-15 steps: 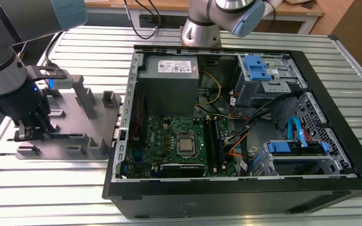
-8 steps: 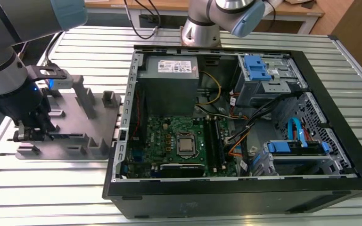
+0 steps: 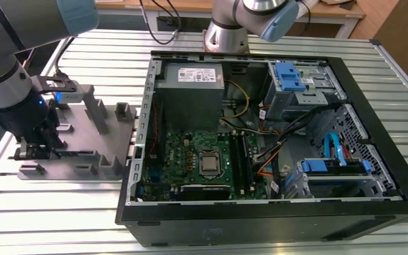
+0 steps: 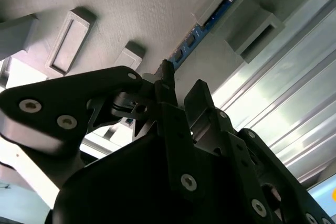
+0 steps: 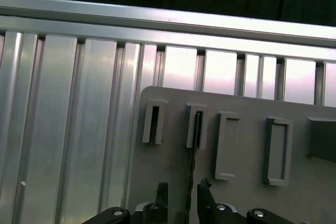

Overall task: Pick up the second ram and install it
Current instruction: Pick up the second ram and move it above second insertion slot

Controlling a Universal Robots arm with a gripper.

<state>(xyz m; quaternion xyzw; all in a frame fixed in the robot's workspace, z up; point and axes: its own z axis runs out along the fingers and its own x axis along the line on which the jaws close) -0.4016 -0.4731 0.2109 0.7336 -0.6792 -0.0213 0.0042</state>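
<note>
The second ram [image 5: 192, 156] is a thin dark stick seen edge-on, standing in a slotted post of the grey fixture plate [image 5: 247, 106]. In the second wrist view the ram [image 4: 207, 22] shows a blue edge with chips between two posts. My gripper [image 5: 182, 193] is low over the plate with one finger on each side of the ram's near end, and a gap shows beside the stick. The gripper [image 4: 184, 82] looks open. In the exterior view the gripper [image 3: 40, 151] is down at the fixture plate [image 3: 83, 133], on that view's left.
An open computer case [image 3: 374, 133] lies to the exterior view's right of the plate, with the motherboard [image 3: 189, 154], CPU socket [image 3: 210, 163] and memory slots [image 3: 241, 156]. Upright posts [image 3: 98, 114] stand on the plate. A ribbed metal table [image 3: 48, 212] carries everything.
</note>
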